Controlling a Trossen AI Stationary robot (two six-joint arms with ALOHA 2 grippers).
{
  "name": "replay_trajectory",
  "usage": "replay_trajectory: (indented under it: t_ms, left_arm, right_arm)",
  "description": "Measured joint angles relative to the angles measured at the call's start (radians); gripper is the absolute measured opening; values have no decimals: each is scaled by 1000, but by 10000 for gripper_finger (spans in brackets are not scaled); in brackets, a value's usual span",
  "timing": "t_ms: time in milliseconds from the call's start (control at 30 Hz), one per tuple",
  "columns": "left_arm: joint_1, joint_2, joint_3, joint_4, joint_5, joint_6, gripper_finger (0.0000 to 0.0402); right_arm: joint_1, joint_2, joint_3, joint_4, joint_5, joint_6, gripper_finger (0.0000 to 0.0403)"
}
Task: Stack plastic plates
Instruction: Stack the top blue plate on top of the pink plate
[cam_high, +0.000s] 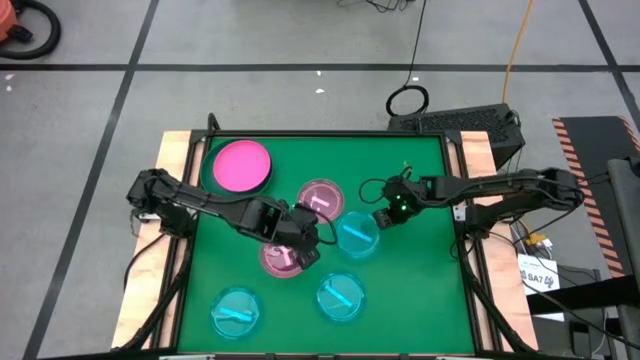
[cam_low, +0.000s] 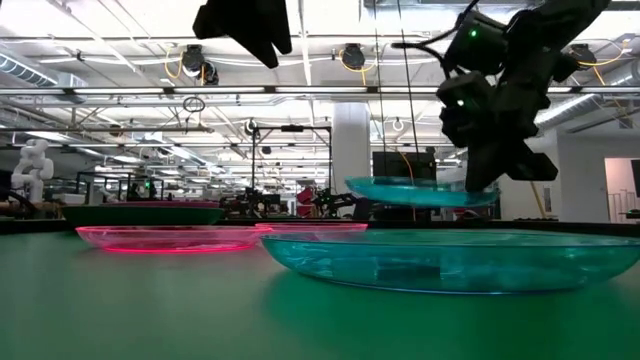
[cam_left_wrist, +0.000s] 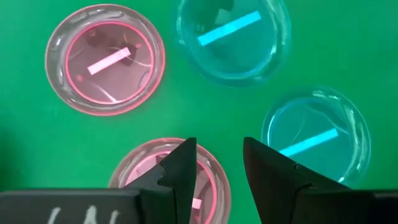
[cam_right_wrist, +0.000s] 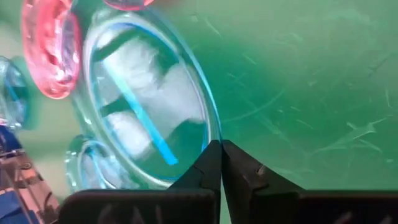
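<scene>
My right gripper (cam_high: 380, 218) is shut on a translucent cyan plate (cam_high: 356, 236), which the low view shows lifted above the table (cam_low: 420, 190). My left gripper (cam_high: 305, 250) hovers open, high over a translucent pink plate (cam_left_wrist: 158, 180), fingers pointing down (cam_left_wrist: 219, 149). A second pink plate (cam_high: 320, 198) lies flat near the table's middle. Two more cyan plates (cam_high: 341, 297) (cam_high: 236, 310) lie flat near the near edge. The magenta plate (cam_high: 241, 165) sits at the far left on a dark plate whose rim shows (cam_low: 140, 212). My right gripper pinches the cyan plate's rim (cam_right_wrist: 208, 140) between its two fingers, on the side toward the table's right. The fingers (cam_low: 490, 175) come slanting down from the right. The plate is lifted clear and stays nearly level.
The green mat (cam_high: 420, 290) has bare room at its right and near-right parts. Wooden table edges (cam_high: 175, 150) frame it. A cyan plate (cam_low: 450, 260) fills the low view's foreground. Cables and a large black box lie beyond the far edge.
</scene>
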Motion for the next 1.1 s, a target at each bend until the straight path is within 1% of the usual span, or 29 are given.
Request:
replay_trajectory:
  t_ms: [133,233,300,400,533,600,700,800,867,967,1100]
  left_arm:
    - [41,0,0,-4,4,-26,136]
    - [90,-6,2,-8,48,-29,137]
    - [129,-12,5,-3,90,-26,145]
    - [183,-36,5,1,142,-1,177]
    - [248,-63,5,5,143,45,232]
    - [275,-65,5,7,143,66,254]
    - [302,-66,5,12,141,116,270]
    - [326,-52,5,69,213,157,273]
    - [341,-47,5,80,261,135,273]
    - [372,-51,5,85,312,58,273]
    - [411,-49,5,79,337,-39,273]
  right_arm:
    - [0,-39,0,-10,1,8,1]
    - [0,-64,0,-21,1,7,1]
    - [0,-81,0,-21,-1,8,1]
    - [0,-111,0,-20,-2,23,1]
    - [0,-143,2,-13,0,53,0]
    - [0,-153,2,-12,3,63,0]
    - [0,-158,2,6,5,91,0]
    - [0,-160,2,55,25,118,0]
    - [0,-162,2,86,32,131,0]
    - [0,-163,2,122,60,144,0]
    - [0,-162,2,123,86,144,0]
